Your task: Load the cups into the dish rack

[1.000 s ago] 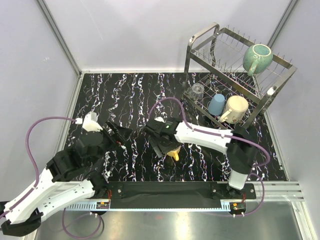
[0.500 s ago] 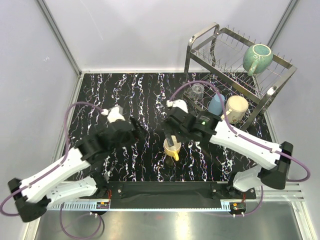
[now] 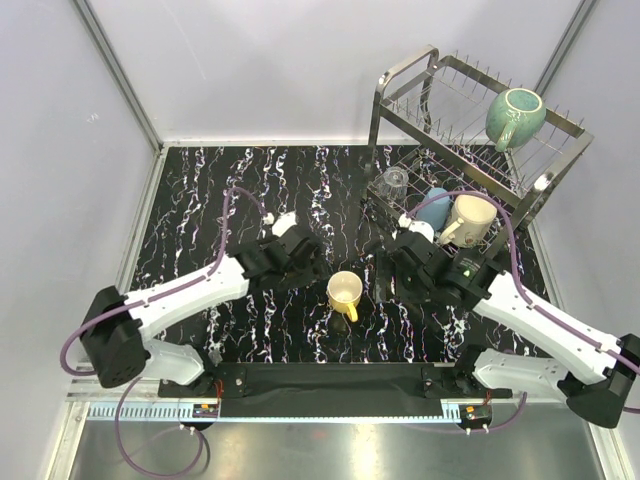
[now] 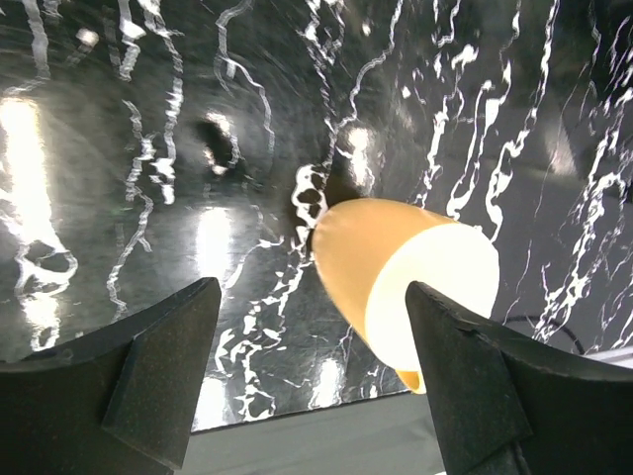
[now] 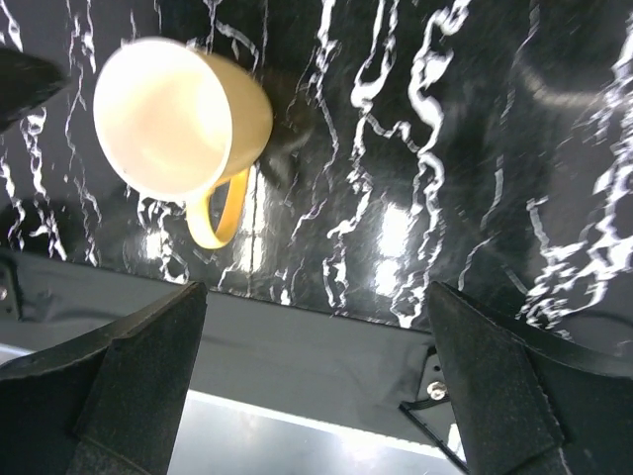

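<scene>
The yellow mug [image 3: 344, 292] stands upright on the black marble table [image 3: 200, 200], handle toward the near edge. My left gripper [image 3: 311, 267] is just left of it, open; in the left wrist view the yellow mug [image 4: 406, 287] lies ahead, close to the right finger [image 4: 475, 386], not gripped. My right gripper [image 3: 384, 278] is open and empty to the mug's right; its wrist view has the yellow mug [image 5: 178, 119] at upper left. The dish rack [image 3: 400, 75] holds a teal mug [image 3: 515, 116] on top, and a clear glass [image 3: 395, 182], a light-blue cup [image 3: 433, 208] and a cream mug [image 3: 470, 217] below.
The rack fills the far right corner against the white walls. A dark mat [image 3: 320, 380] and a metal rail run along the table's near edge, by the arm bases. Purple cables loop over both arms.
My right gripper opened off the yellow mug, left it standing on the table and drew away to the right. My left arm swung in from the left, up beside the mug.
</scene>
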`<control>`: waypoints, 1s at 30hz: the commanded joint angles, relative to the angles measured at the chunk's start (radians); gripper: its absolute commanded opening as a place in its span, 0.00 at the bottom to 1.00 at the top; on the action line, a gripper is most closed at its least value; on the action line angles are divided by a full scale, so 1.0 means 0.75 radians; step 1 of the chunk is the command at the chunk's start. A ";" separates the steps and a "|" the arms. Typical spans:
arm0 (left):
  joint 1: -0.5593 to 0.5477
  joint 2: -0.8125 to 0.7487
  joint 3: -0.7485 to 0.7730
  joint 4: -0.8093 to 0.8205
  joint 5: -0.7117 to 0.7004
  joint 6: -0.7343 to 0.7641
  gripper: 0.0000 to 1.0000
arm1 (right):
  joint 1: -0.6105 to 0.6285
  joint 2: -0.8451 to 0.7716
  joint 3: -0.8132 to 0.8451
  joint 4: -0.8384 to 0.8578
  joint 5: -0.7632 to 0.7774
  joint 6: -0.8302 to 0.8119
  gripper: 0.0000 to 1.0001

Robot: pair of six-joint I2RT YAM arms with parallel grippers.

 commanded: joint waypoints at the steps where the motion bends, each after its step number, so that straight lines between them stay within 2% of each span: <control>1: -0.029 0.071 0.082 0.118 0.069 -0.014 0.80 | -0.021 -0.021 -0.046 0.077 -0.132 0.069 1.00; 5: -0.049 0.157 0.102 0.122 0.082 -0.036 0.78 | -0.025 -0.070 -0.067 0.096 -0.202 0.062 1.00; 8: -0.061 0.200 0.102 0.129 0.068 -0.036 0.72 | -0.033 -0.154 -0.085 0.124 -0.252 0.048 1.00; 14: -0.068 0.288 0.084 0.182 0.127 -0.051 0.61 | -0.058 -0.212 -0.008 0.022 -0.205 -0.011 1.00; 19: -0.070 0.296 0.058 0.261 0.159 -0.032 0.38 | -0.091 -0.183 -0.063 0.079 -0.410 -0.040 1.00; 20: -0.068 0.296 0.053 0.274 0.170 -0.028 0.31 | -0.093 -0.183 -0.081 0.102 -0.443 -0.034 1.00; 21: -0.068 0.302 0.053 0.282 0.180 -0.020 0.17 | -0.093 -0.187 -0.111 0.146 -0.472 -0.028 1.00; 23: -0.068 0.324 0.070 0.298 0.208 0.010 0.05 | -0.095 -0.197 -0.136 0.187 -0.534 -0.015 1.00; 25: -0.068 0.333 0.078 0.300 0.237 0.031 0.00 | -0.095 -0.189 -0.132 0.192 -0.552 -0.013 1.00; 30: -0.065 0.221 0.047 0.384 0.260 0.088 0.00 | -0.095 -0.195 -0.106 0.202 -0.577 -0.007 1.00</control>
